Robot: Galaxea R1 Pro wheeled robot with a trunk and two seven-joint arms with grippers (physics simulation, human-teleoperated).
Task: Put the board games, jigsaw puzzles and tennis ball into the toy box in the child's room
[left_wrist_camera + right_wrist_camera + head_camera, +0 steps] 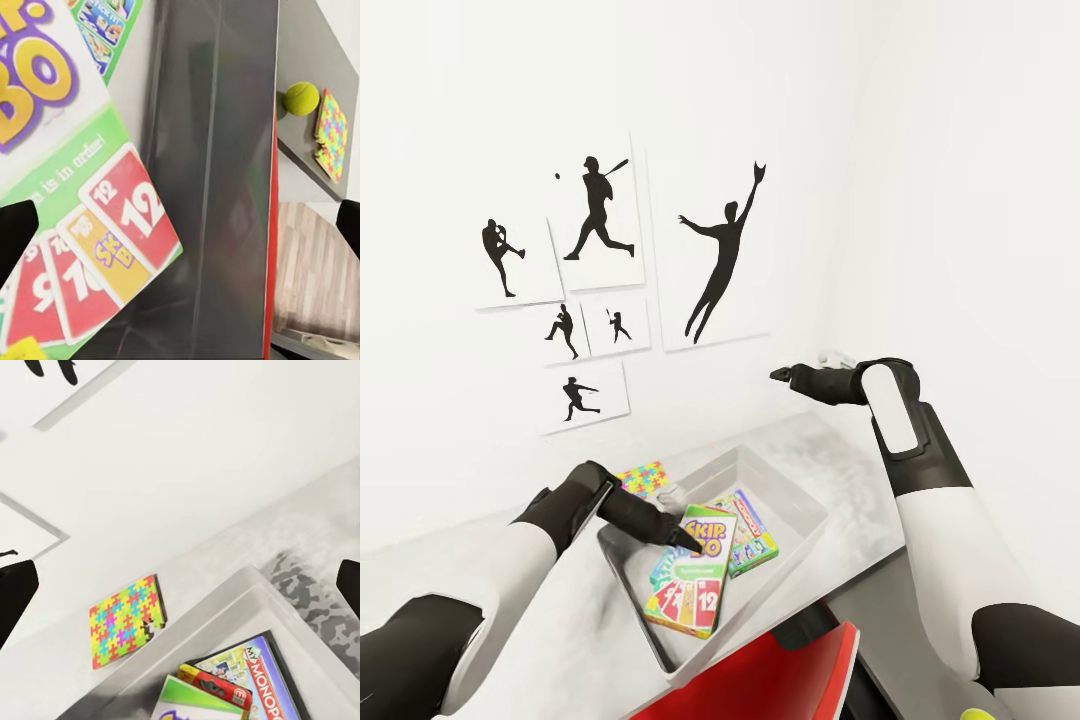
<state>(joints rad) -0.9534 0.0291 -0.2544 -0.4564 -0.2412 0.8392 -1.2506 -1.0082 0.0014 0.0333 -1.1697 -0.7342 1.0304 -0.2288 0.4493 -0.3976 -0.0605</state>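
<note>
The toy box sits on the light grey counter below the baseball-player silhouette pictures, and the places here are given from it. Nearest the robot, a red panel shows just in front of the box. On a lower dark shelf beside the box lie the tennis ball and a jigsaw puzzle, just beside each other. Inside the box the Skip-Bo game lies on top, partly covering a green-edged game and a Monopoly game. The left tool hangs over the Skip-Bo lid, fingers spread apart, gripping nothing. Behind the box, near the wall, a second jigsaw puzzle lies flat on the counter. The right tool hovers above and beyond the box's far end; its fingers stand wide apart and empty.
</note>
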